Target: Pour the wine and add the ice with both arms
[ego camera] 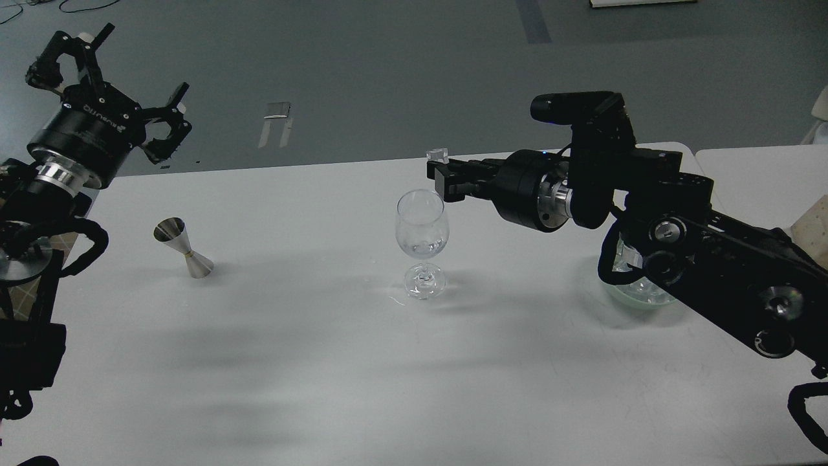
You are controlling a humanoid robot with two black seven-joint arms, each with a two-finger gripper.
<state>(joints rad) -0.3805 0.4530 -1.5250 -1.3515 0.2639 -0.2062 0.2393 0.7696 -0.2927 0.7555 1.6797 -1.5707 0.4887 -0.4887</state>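
Right black gripper (442,176) reaches left, level, clamped on one clear ice cube (436,155) just above the clear stemmed wine glass (422,243). Left black gripper (132,81) raised far left, fingers spread, empty. Glass holds a little clear liquid (424,248).

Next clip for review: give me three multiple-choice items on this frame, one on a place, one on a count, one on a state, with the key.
1. Where does the metal jigger stand?
A. left of the wine glass
B. inside the bowl
C. right of the glass

2. How many stemmed glasses are on the table?
A. three
B. one
C. none

3. What is the right gripper doing?
A. lying flat on the table
B. gripping the jigger
C. holding an ice cube just above the glass rim

Key: 1 A, the jigger is far left of the glass. 2 B, only one is visible. 3 C, a clear cube sits at its fingertips. The left gripper is raised and open.
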